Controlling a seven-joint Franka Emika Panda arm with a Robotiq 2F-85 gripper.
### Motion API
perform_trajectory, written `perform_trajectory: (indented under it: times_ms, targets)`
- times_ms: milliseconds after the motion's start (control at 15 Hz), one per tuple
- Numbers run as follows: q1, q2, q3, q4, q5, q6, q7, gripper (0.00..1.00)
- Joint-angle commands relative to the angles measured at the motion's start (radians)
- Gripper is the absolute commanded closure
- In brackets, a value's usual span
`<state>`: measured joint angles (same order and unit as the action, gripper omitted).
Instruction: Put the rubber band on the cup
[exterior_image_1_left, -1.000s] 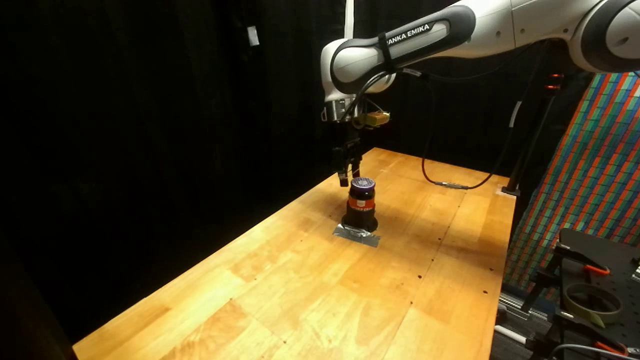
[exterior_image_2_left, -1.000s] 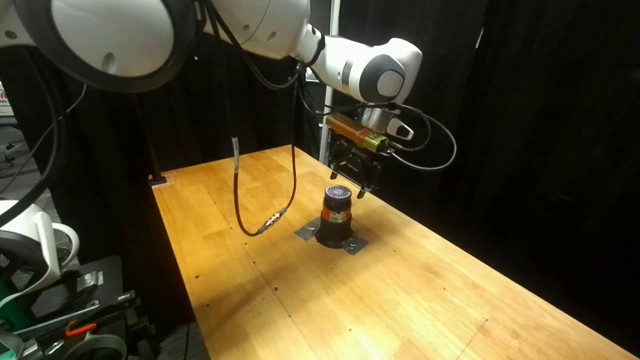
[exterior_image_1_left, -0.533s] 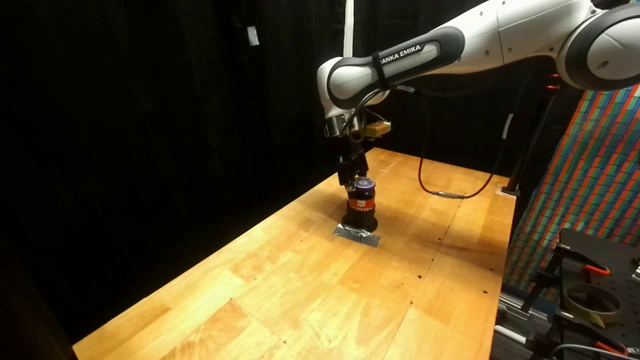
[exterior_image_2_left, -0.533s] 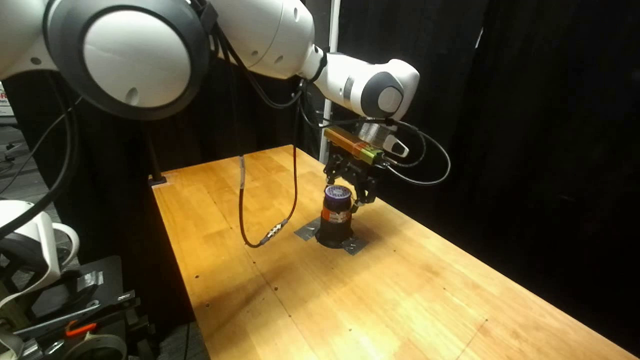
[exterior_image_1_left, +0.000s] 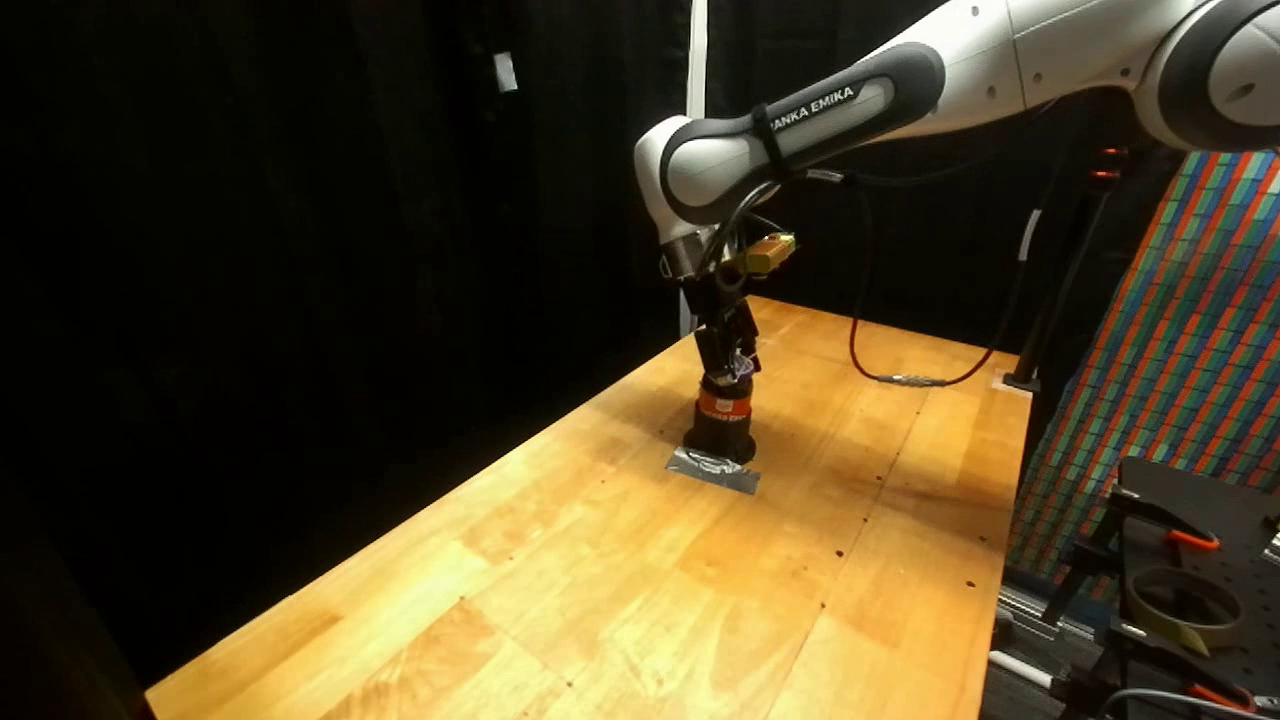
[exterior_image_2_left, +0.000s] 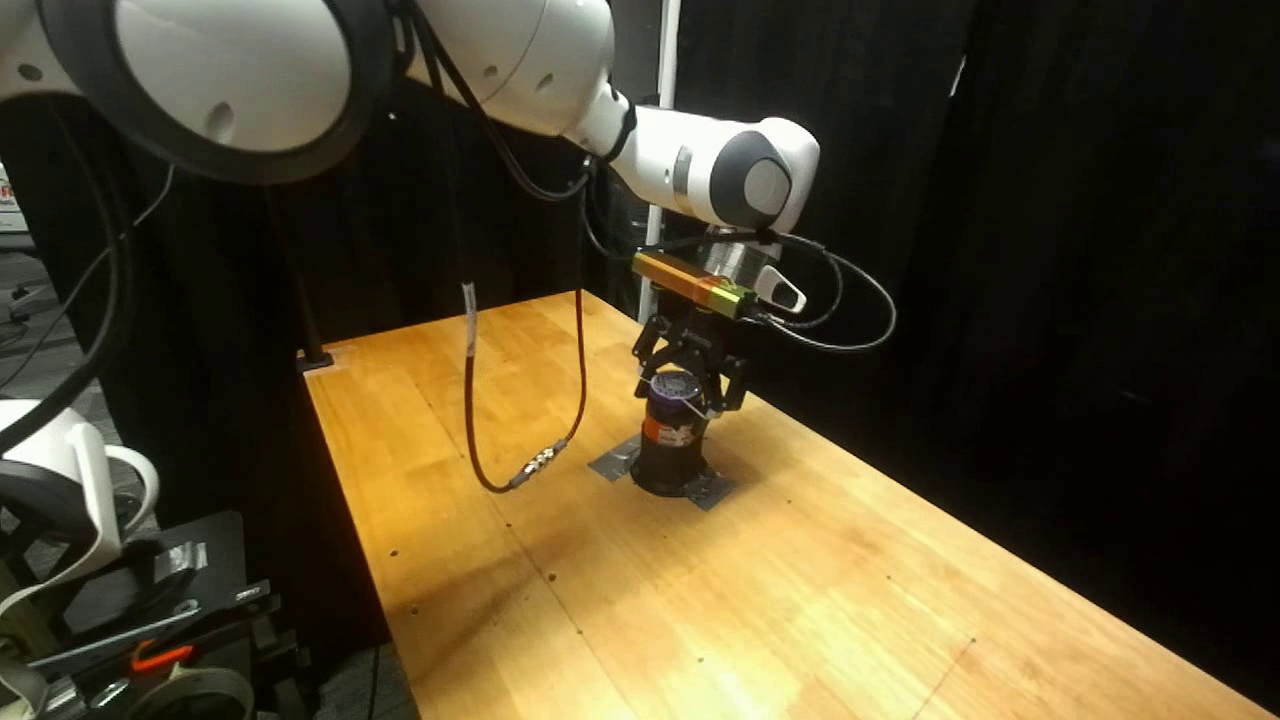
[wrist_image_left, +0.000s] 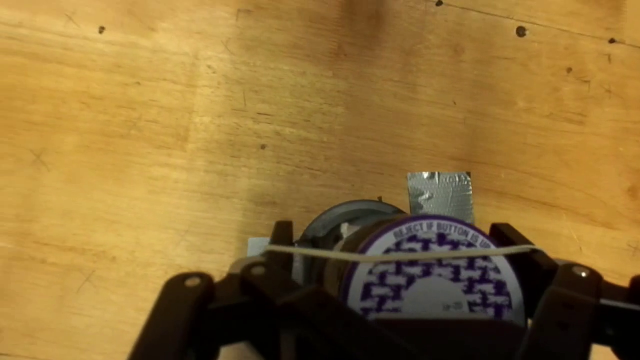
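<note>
wrist view: pincer (wrist_image_left: 395, 236) wide apart, rubber band (wrist_image_left: 400, 257) taut across it, over the cup (wrist_image_left: 435, 295)

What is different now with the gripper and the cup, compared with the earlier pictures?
The gripper came down, then across, and now straddles the upper part of the cup, open. The rubber band, stretched across its opening, runs across the cup's top in the wrist view; contact is unclear. Nothing looks newly grasped or let go. Cup and gray tape stayed in place.
</note>
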<state>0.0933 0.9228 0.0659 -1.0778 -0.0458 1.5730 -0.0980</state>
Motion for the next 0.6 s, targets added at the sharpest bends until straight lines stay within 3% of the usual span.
perform_trajectory:
  times_ms: [0,400,467,533]
  targets:
    - [0.003,-0.159,-0.014,-0.234,-0.041,0.064,-0.017,0.00]
    - [-0.007,-0.306,-0.010,-0.501,-0.067,0.308,-0.021,0.00]
    - [-0.005,-0.327,-0.013,-0.547,-0.083,0.389,-0.021,0.07]
    - [-0.006,-0.349,-0.014,-0.592,-0.096,0.466,-0.016,0.26]
